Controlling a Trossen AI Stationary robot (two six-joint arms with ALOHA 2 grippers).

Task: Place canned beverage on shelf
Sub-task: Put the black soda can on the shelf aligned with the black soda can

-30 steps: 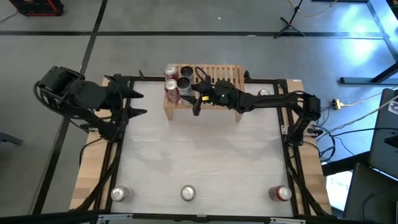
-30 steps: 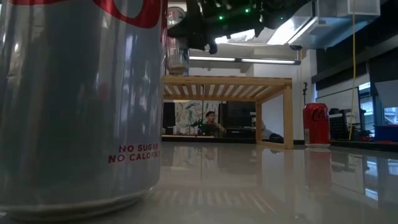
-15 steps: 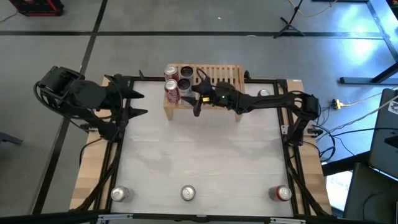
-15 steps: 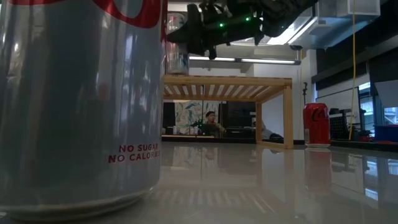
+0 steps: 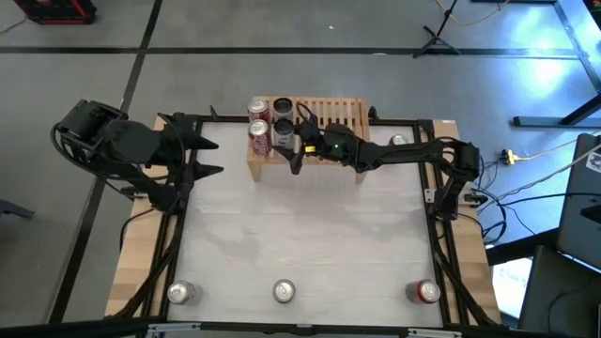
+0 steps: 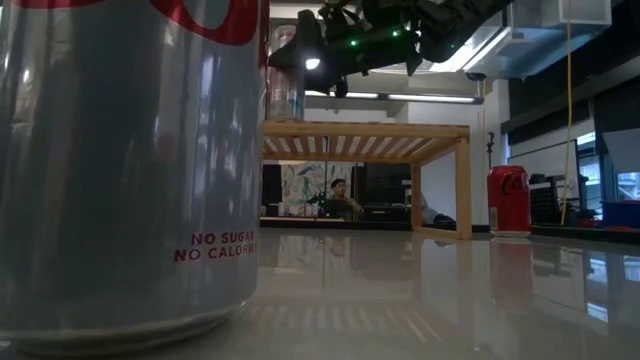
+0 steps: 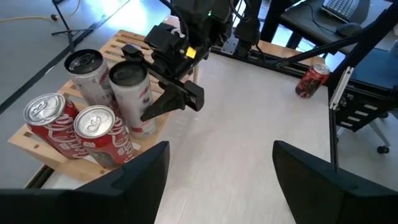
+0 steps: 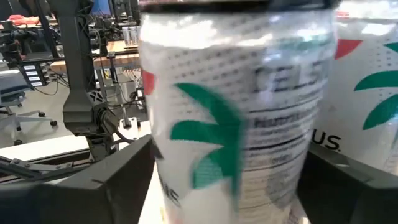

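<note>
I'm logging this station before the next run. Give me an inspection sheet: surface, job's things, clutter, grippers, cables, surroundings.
Surface: pale table, glossy, bare in the middle.
Job's things: wooden shelf at the far edge; four cans bunched at one end of its slatted top, two red, two white.
Clutter: three cans along the near edge; a red can beside the shelf leg.
Grippers: right gripper open at the nearest white can, fingers either side; left gripper open, parked at the left edge.
Cables: yellow cable on the floor at right.
Surroundings: a person seated beyond the shelf.
</note>
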